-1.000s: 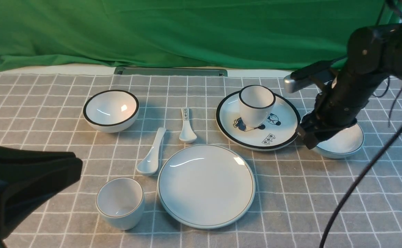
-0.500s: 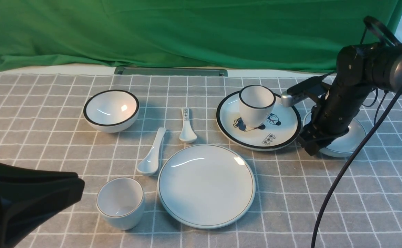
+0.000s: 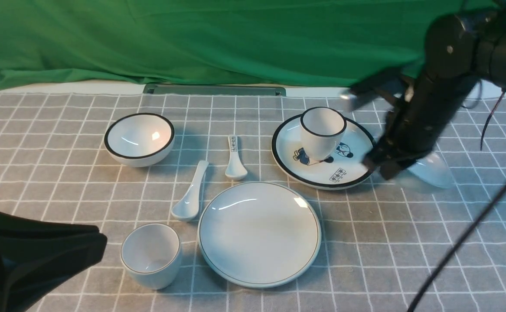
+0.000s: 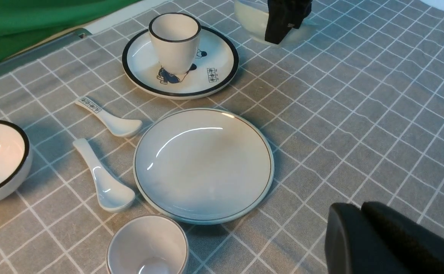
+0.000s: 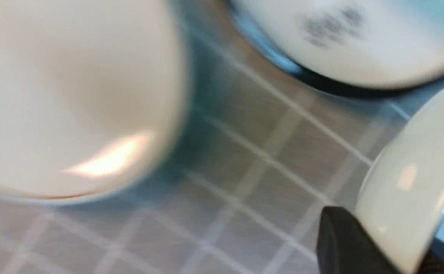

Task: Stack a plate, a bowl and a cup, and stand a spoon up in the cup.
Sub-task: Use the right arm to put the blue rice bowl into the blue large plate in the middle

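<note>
Front view puts the bowl (image 3: 430, 171) at the far right of the worktop (image 3: 409, 260), blurred and tipped up. The edge of it that faces the middle of the worktop is caught in the right hand (image 3: 386, 167). In the right wrist view we see that white rim (image 5: 408, 190) lying against a black finger (image 5: 343, 243), so we read the hand as pinching the bowl by its edge, not spread around it. We judge the bowl to be clear of the cloth, though the blur hides by how much. What the coming move turns on is where the plate (image 3: 259, 234) lies from this grip: to the robot's left and nearer the robot, well apart from the bowl. So the carry runs on a diagonal, inward and toward us. Just beside the hand on that same side sits the cartoon-print plate (image 3: 285, 149) with the black-rimmed cup (image 3: 322, 132) standing on it. We would pass in front of that pair, not over it. The right arm is plainly the nearer one and already has the load. The left hand (image 3: 40, 251) sits at the near left corner, pressed together and empty, close to the cup (image 3: 151, 255) and the spoon (image 3: 190, 195), which both lie untouched on the plate's left.
</note>
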### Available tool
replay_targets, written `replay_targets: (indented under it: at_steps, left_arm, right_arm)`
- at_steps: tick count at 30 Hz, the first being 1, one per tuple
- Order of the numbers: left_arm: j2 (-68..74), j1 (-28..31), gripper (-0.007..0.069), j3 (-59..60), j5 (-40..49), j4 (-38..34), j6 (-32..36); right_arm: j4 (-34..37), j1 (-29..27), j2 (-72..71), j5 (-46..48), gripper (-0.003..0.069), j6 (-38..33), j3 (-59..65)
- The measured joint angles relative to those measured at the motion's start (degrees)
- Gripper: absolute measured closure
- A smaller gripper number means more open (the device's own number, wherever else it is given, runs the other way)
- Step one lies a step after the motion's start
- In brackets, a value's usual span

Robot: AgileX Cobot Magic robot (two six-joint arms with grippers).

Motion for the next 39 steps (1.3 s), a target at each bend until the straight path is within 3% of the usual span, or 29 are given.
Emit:
replay_targets:
  at_steps: [5, 10, 32, 34, 38, 39]
  left_arm:
    - [0.0, 0.0, 0.0607, 0.0, 0.0, 1.1, 0.0]
    - [0.0, 0.0, 0.0607, 0.0, 0.0, 1.4, 0.1]
    - [0.0, 0.0, 0.0607, 0.0, 0.1, 1.4, 0.1]
    - [0.0, 0.0, 0.0607, 0.0, 0.1, 1.4, 0.1]
    - [0.0, 0.0, 0.0607, 0.0, 0.1, 1.4, 0.1]
    - [0.0, 0.0, 0.0607, 0.0, 0.1, 1.4, 0.1]
  right_arm:
    - [1.0, 14.1, -1.2, -1.6, 0.0570, 1.5, 0.4]
    - [-1.7, 22.7, 2.5, -6.1, 0.0570, 4.3, 0.5]
    - [-8.4, 23.6, 11.4, -12.6, 0.0557, 7.6, 0.7]
    - [-8.5, 23.6, 11.9, -12.7, 0.0524, 7.7, 0.7]
    - [-7.9, 23.6, 12.8, -12.6, 0.0375, 9.4, 0.7]
    - [-7.9, 23.6, 12.8, -12.6, 0.0304, 10.2, 0.7]
